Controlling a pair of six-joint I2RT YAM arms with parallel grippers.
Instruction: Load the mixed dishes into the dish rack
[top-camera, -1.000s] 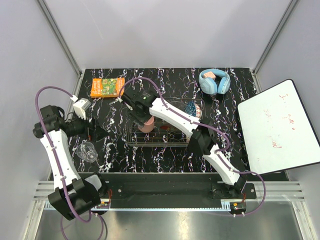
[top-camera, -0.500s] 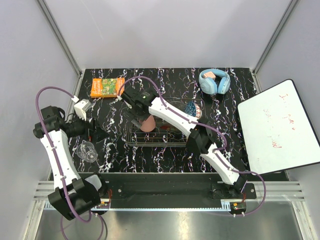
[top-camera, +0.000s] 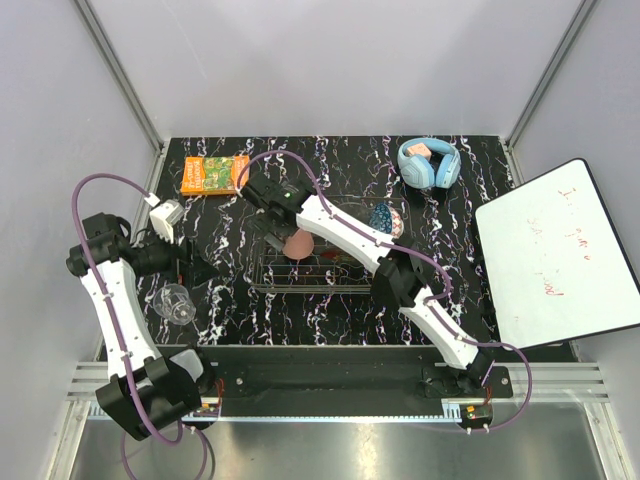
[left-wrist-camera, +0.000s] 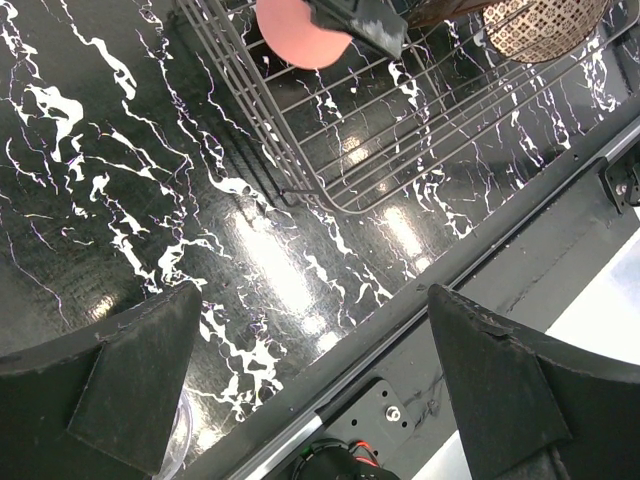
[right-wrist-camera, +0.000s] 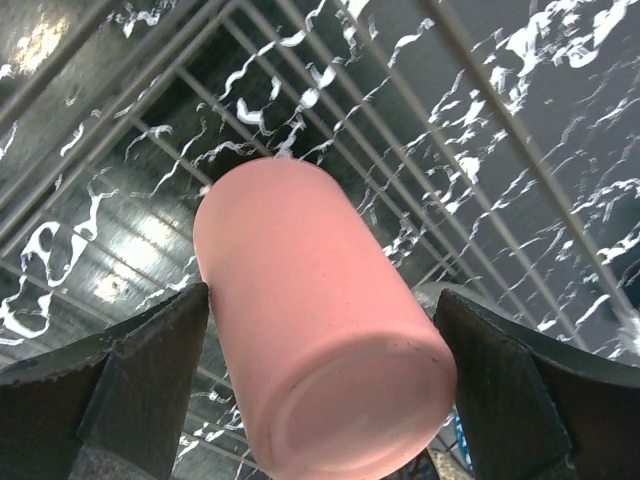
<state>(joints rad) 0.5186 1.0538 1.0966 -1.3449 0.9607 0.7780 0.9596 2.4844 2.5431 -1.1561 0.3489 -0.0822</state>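
Looking from the top camera, I see my right gripper (top-camera: 287, 236) over the far left part of the dish rack (top-camera: 318, 280), jaws standing apart on both sides of the salmon-pink cup (right-wrist-camera: 318, 327); whether they touch it I cannot tell. My left gripper (left-wrist-camera: 310, 385) hangs above the black worktop (left-wrist-camera: 120, 190) left of the rack, jaws apart and empty, with the clear stemmed glass (top-camera: 177, 301) lying near.

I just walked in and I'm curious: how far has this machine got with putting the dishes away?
Partly done. A beige patterned bowl and a blue patterned bowl already sit at the dish rack. In hand: the right pincer flanks the salmon-pink cup over the rack's wires. Left: the clear stemmed glass lies on the table beside the open, empty left pincer.
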